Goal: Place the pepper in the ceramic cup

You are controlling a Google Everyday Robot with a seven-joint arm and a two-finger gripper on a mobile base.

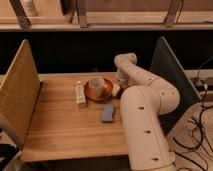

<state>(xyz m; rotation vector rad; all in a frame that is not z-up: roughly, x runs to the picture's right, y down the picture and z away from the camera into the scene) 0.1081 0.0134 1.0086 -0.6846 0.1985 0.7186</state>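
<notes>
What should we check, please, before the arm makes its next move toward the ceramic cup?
1. Ceramic cup upright on its saucer: ok.
2. Cup mouth uncovered: ok.
3. Pepper held or not: cannot tell; it does not show.
4. Hand above the cup: not ok; it sits low, just right of the saucer.
5. White carton left of the saucer, away from the hand: ok.
6. Blue-grey pad nearer the front edge, off the path to the cup: ok.
</notes>
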